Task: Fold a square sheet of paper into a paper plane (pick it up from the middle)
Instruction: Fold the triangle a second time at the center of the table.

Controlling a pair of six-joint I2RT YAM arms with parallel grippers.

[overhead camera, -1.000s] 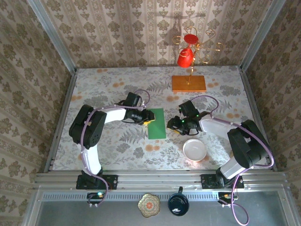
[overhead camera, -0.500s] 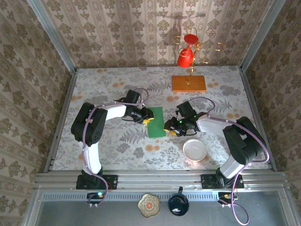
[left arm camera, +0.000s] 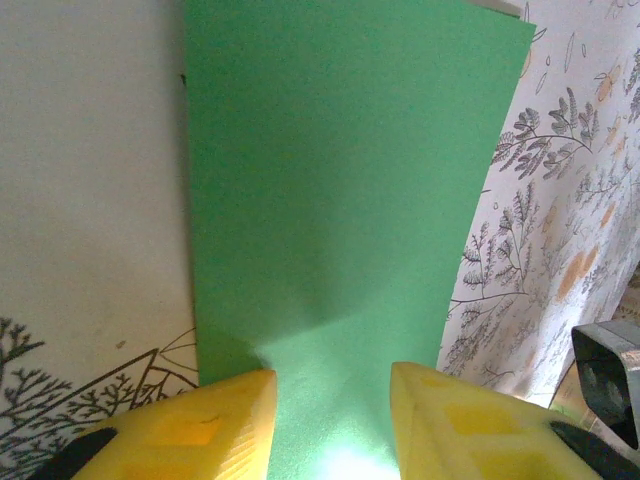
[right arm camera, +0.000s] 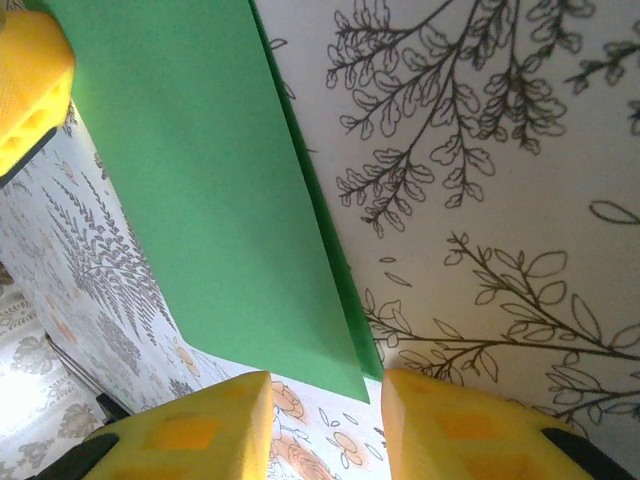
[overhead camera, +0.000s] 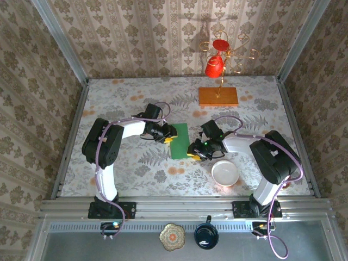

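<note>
Paper first: from the top camera, your green sheet of paper [overhead camera: 180, 139] lies near the middle of the table [overhead camera: 125, 103]. It is folded to a narrow rectangle, with its long sides running from the near edge toward the far edge. Your left gripper [overhead camera: 170, 136] sits at the sheet's left long edge, and your right gripper [overhead camera: 192, 151] at its near right corner. A white bowl [overhead camera: 224, 173] stands close by the right gripper, toward the near edge. An orange wooden slab [overhead camera: 218, 96] rests toward the far edge, carrying a gold stand with a red cup [overhead camera: 214, 66].

On your left wrist camera, the two yellow fingers [left arm camera: 190, 430] stand apart, unclenched. The sheet runs straight into the gap between them. You cannot tell whether either pad touches it.

On your right wrist camera, the yellow fingers [right arm camera: 455, 425] are likewise parted and grasp nothing. The sheet's corner lies just ahead of the gap. A darker lower layer peeks out along the sheet's long edge. One yellow fingertip of the left gripper shows at the sheet's far side.
</note>
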